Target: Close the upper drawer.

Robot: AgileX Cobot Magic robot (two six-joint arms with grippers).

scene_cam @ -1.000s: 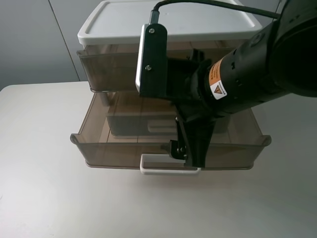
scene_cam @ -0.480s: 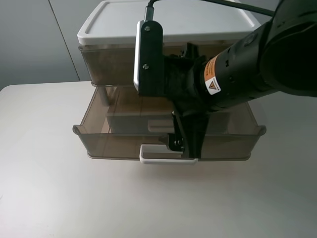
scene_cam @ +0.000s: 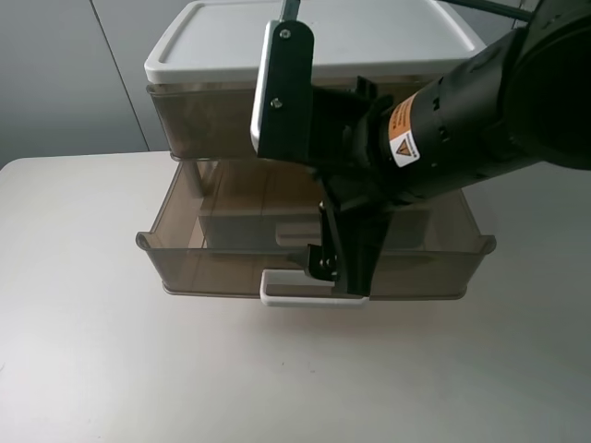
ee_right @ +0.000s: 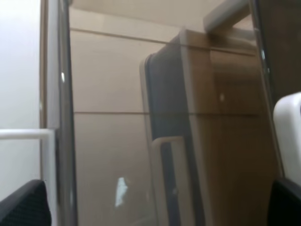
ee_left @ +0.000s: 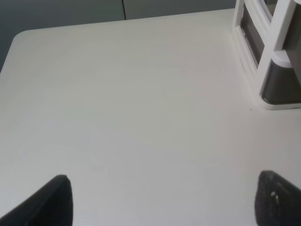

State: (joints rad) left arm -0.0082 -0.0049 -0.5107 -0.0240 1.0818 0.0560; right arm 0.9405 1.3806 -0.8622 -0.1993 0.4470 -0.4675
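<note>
The upper drawer (scene_cam: pixel 199 120) sits directly under the white top of the cabinet (scene_cam: pixel 369 37), its smoky-brown front in line with the top's front edge, so it looks fully in or very nearly so. Only its left part shows, because the right arm (scene_cam: pixel 480 101) crosses in front of the middle and right of it and hides any handle there. Below it the lower drawer (scene_cam: pixel 185 263) stands well out over the counter (scene_cam: pixel 92 351), with a smaller box (scene_cam: pixel 240 231) inside it and a white handle (scene_cam: pixel 291 297) on its front. The right tool (scene_cam: pixel 339 269) hangs down from the arm at this lower drawer's front wall, just above the white handle, so the upper drawer lies above and behind the tool, apart from its tips. In the right wrist view the two dark fingertips (ee_right: pixel 23 205) sit at opposite edges of the picture, spread wide with nothing clamped between them, looking through the translucent drawer wall. The left tool (ee_left: pixel 164 202) does not appear in the high view; its own camera shows its tips also wide apart over bare counter, well away from a corner of the cabinet.
</note>
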